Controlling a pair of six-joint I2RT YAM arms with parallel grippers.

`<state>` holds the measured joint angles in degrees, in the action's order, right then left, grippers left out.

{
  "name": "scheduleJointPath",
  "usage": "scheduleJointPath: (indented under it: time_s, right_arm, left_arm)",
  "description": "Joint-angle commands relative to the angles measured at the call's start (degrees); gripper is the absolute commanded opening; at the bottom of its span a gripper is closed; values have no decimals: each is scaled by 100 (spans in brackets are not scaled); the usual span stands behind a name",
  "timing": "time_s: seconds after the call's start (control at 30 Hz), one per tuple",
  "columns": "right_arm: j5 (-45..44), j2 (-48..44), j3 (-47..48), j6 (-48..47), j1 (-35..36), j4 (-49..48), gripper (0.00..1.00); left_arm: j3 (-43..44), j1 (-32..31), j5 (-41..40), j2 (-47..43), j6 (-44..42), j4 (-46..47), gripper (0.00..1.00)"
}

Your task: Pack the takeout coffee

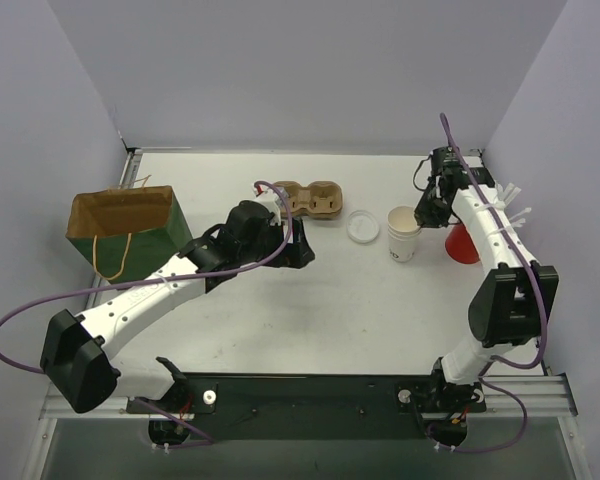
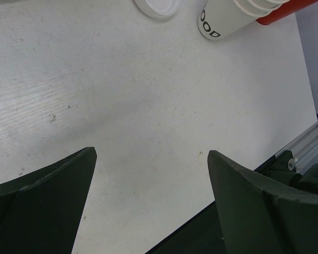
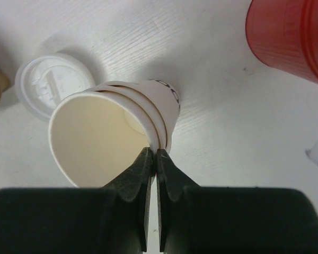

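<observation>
A stack of three nested white paper cups (image 1: 404, 232), tan inside and without a lid, stands right of centre. My right gripper (image 1: 425, 212) is shut on the stack's rim (image 3: 111, 137), one finger inside and one outside, in the right wrist view (image 3: 152, 154). One flat whitish lid (image 1: 362, 226) lies on the table just left of the cups and also shows in the right wrist view (image 3: 50, 84). My left gripper (image 1: 302, 245) is open and empty above bare table (image 2: 151, 153). The cups (image 2: 233, 16) and lid (image 2: 158, 6) lie ahead of it.
The brown cardboard cup carrier (image 1: 313, 198) sits behind the left gripper. The red cup (image 1: 462, 243) with white straws stands right of the paper cups (image 3: 291, 37). A green and brown paper bag (image 1: 130, 225) stands at the left.
</observation>
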<state>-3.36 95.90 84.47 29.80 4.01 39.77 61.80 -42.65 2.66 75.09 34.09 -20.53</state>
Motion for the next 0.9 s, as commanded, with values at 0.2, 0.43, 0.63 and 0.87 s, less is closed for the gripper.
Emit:
scheduleJointPath:
  time_s: [0.2, 0.43, 0.63, 0.87]
  right_arm:
    - [766, -1424, -1027, 631, 715, -162, 0]
    - [1003, -2021, -1870, 1351, 1172, -846, 0]
    - [916, -2145, -2250, 1695, 1453, -1313, 0]
    - [819, -2189, -2488, 1959, 1664, -1604, 0]
  left_arm:
    - [-71, 12, 367, 549, 519, 1226, 94]
    - [-151, -41, 315, 1060, 1003, 1939, 88]
    - [-432, -67, 429, 1262, 1346, 2510, 76]
    - [-643, -76, 543, 1359, 1575, 2941, 71]
